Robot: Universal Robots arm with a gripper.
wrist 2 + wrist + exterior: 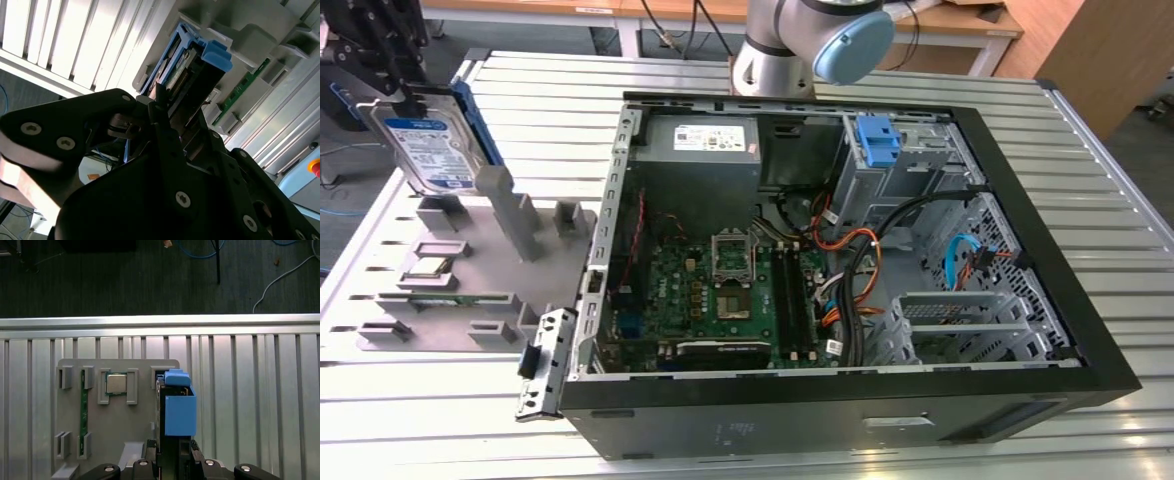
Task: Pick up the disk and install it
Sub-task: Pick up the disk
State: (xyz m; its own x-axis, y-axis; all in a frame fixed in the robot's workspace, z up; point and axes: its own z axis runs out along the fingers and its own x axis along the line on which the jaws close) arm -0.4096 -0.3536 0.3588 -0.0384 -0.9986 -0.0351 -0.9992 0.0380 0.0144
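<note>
Exterior view: your claw [408,92] pinches the disk [438,150], holding it upright at the exterior view's left, over the grey holder tray [554,280] on the bench [854,75]. The open computer case [854,420] contains a motherboard [720,290], a grey power supply [700,140] and a blue bracket [878,140] (seated in the drive cage).

Second wrist view: the claw's fingers [162,125] press on the disk [200,65] from both sides.

First wrist view: the disk [179,412] stands edge-on at the tray [135,430]. The tray's pockets hold a processor chip [117,385] and a memory stick [84,412].
</note>
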